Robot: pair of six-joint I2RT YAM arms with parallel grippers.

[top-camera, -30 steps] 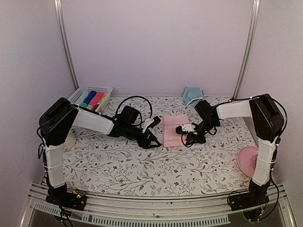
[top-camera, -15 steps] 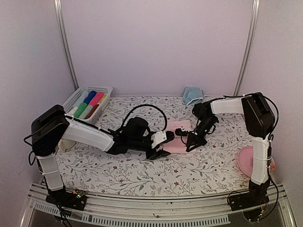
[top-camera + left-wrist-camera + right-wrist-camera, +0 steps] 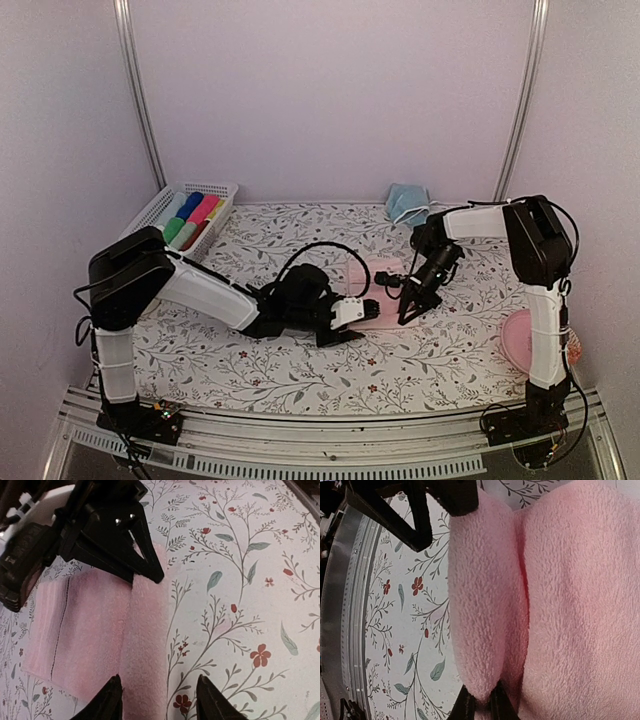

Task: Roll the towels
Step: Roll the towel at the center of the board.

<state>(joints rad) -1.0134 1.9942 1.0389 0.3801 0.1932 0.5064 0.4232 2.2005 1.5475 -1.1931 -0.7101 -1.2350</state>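
Note:
A pink towel (image 3: 377, 283) lies mid-table, its near edge folded over into a thick roll (image 3: 147, 645). My right gripper (image 3: 405, 308) is shut on one end of that fold, and the right wrist view shows the fingers pinching the fold's end (image 3: 482, 706) in the pink towel (image 3: 570, 605). My left gripper (image 3: 358, 322) is open at the fold's other end, its fingertips either side of the rolled edge (image 3: 157, 700), one over the towel and one over the tablecloth. The right gripper's black fingers (image 3: 125, 545) show at the far end of the fold.
A white basket (image 3: 196, 208) of rolled coloured towels stands at the back left. A blue cloth (image 3: 405, 200) lies at the back right. A pink plate (image 3: 524, 340) sits at the right edge. The floral tablecloth (image 3: 280, 370) covers the table.
The left arm swung right and nearer to the towel's near edge. The towel shifted a little toward the front and right, and looks about as long as before.

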